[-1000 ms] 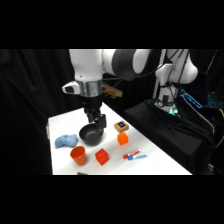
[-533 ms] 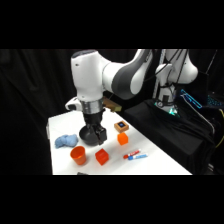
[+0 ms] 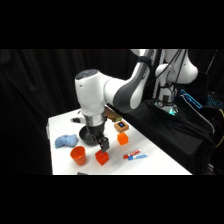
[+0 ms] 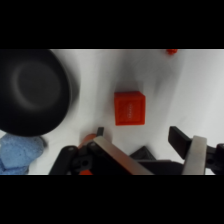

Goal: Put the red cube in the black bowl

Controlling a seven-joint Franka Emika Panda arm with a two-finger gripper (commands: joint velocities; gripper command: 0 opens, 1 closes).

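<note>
**Tool low over the desk, red cube just ahead of it**

My tool [image 3: 102, 143] hangs close above the white desk [image 3: 160, 160], and in the wrist view its two fingers [image 4: 112, 155] stand apart with nothing between them. The red cube [image 4: 130, 107] sits on the desk at the centre of the wrist view, above the gap between my fingers and not touching either. In the side view the same cube [image 3: 102, 157] lies just below the tool, in the lower middle of the frame.

The black bowl [image 4: 32, 92] fills the upper left of the wrist view, near the cube but apart from it. In the side view it [image 3: 86, 137] is partly hidden behind my tool.

An orange cup [image 3: 78, 155] stands just left of the cube in the side view. A blue cloth [image 3: 65, 142] lies further left; in the wrist view it [image 4: 20, 152] shows at the lower left, under the bowl's rim. A smaller orange block [image 3: 122, 138] sits right of my tool.
</note>
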